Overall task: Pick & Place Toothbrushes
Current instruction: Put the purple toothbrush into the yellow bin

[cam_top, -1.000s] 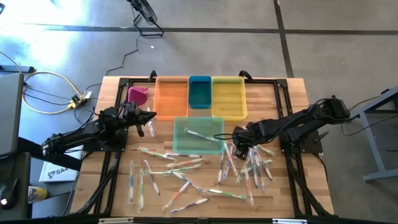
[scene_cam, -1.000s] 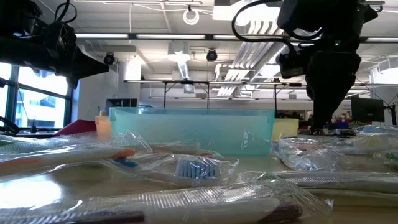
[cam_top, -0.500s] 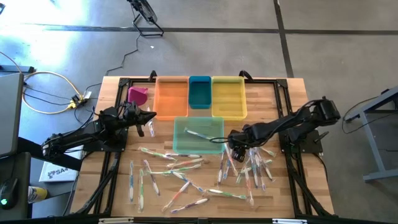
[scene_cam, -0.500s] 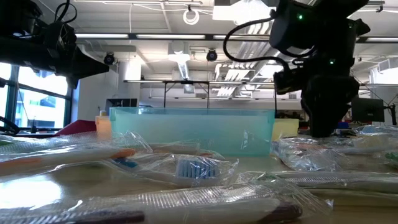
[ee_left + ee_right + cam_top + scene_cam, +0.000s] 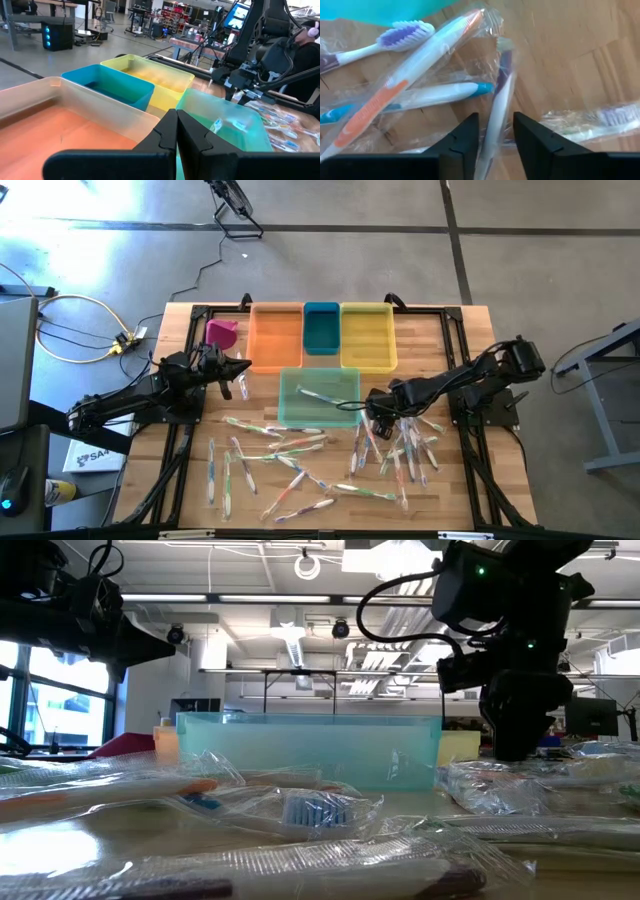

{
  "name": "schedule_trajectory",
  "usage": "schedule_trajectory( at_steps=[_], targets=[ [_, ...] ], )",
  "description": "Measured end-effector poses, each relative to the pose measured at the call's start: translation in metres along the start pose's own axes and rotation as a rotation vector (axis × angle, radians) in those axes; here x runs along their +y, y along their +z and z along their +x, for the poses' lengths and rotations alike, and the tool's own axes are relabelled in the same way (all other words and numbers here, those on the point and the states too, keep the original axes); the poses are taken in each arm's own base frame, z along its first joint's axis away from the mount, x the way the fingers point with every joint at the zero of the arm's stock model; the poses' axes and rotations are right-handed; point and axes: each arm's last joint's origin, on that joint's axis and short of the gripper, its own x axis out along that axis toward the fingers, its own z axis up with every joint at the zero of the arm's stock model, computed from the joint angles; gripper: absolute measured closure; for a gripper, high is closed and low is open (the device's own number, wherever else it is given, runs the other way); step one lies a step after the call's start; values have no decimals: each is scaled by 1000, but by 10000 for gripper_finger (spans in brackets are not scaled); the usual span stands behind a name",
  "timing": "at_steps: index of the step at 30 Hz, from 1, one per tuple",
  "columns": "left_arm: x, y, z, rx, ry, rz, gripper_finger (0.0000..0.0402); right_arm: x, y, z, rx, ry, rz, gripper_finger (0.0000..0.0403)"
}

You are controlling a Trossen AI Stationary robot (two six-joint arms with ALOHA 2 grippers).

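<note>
Many wrapped toothbrushes lie flat on the wooden table: a pile (image 5: 402, 445) at the right and loose ones (image 5: 275, 452) in the middle. One lies inside the teal bin (image 5: 283, 402). My right gripper (image 5: 375, 410) is low over the pile's left end, beside the teal bin, and is open. In the right wrist view its fingers (image 5: 462, 137) stand on either side of a purple-accented wrapped toothbrush (image 5: 499, 102). My left gripper (image 5: 240, 370) hangs shut near the orange bin (image 5: 275, 338), holding nothing. My right gripper (image 5: 495, 145) comes from above, pointing down, with its open fingers on either side of the purple-accented toothbrush's handle (image 5: 492, 125), which lies flat on the table. Whether the fingers touch the wrapper, I cannot tell.
Orange, blue (image 5: 321, 328) and yellow (image 5: 367, 336) bins stand in a row at the far side, with the teal bin just in front of them. A pink object (image 5: 222, 332) sits left of the orange bin. A black frame borders the table.
My right gripper has moved a little toward the table's left, closer to the teal bin, and has come down onto the pile's left end. The left arm and the toothbrushes have stayed where they were.
</note>
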Motion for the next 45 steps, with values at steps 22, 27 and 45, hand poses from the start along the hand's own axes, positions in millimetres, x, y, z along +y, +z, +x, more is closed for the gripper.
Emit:
schedule_trajectory(
  at_steps=[22, 27, 45],
  targets=[
    [0, 0, 0, 0, 0, 0, 402, 0, 15, -16, -25, 103, -34, 383],
    [0, 0, 0, 0, 1, 3, 402, -7, 25, -41, -100, 131, -55, 382],
    [0, 0, 0, 0, 1, 4, 402, -54, 44, -138, -697, 144, -34, 381]
  ],
)
